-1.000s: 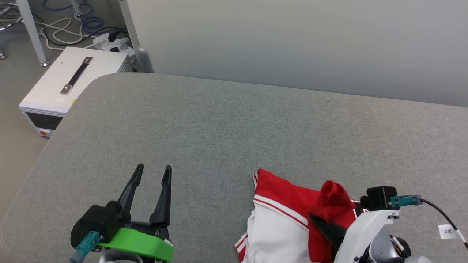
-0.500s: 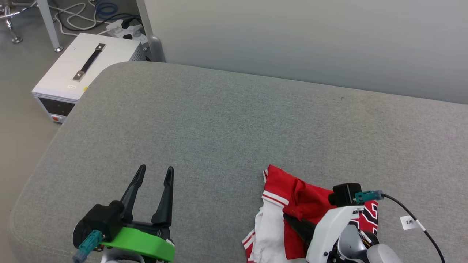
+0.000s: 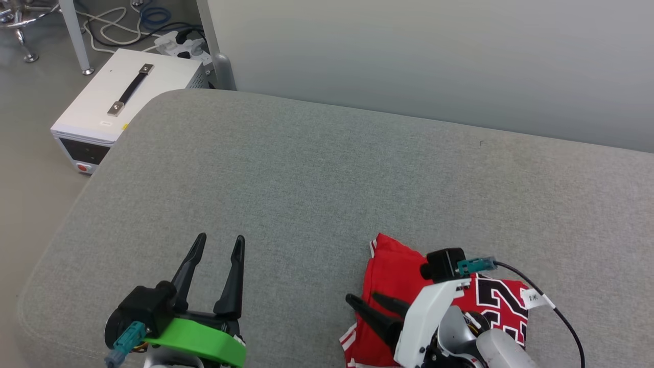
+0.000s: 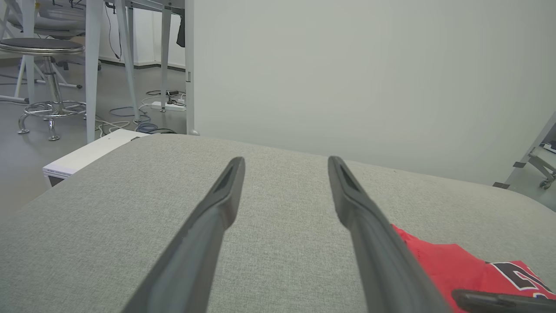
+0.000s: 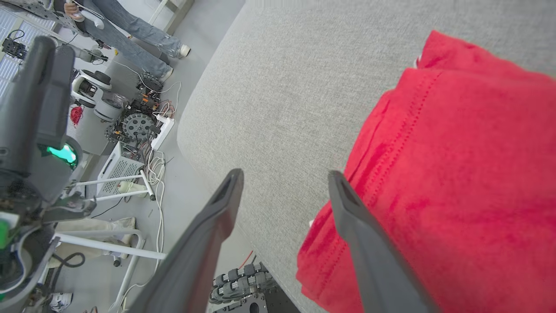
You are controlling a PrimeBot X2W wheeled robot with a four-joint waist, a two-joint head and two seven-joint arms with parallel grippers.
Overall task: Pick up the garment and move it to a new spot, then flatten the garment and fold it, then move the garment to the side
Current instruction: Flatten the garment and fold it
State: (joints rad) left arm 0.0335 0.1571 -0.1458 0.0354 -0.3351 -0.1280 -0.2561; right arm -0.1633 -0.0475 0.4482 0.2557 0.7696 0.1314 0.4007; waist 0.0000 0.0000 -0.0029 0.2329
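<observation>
The garment (image 3: 391, 273), a red jersey, lies folded on the grey cushion (image 3: 306, 179) near its front edge, with part of the black, white-outlined "23" (image 3: 498, 301) facing up. My right gripper (image 3: 363, 297) is open at the garment's left edge, its fingers pointing left and low over the fabric. In the right wrist view the right gripper (image 5: 285, 175) has one finger over the red garment (image 5: 456, 174) and the other past its edge, with nothing between them. My left gripper (image 3: 220, 239) stands open and empty to the left, apart from the garment (image 4: 438, 261).
A white box with a black handle (image 3: 110, 102) sits on the floor left of the cushion, with a power strip (image 3: 179, 43) and cables behind it. A pale wall panel (image 3: 434, 61) runs along the cushion's far edge. A person's legs (image 5: 130, 34) stand beyond the front edge.
My right gripper carried the lifted red fold leftward, then opened and let it go. The garment now lies flatter with the "23" up. The camera shifted; the left gripper stayed put.
</observation>
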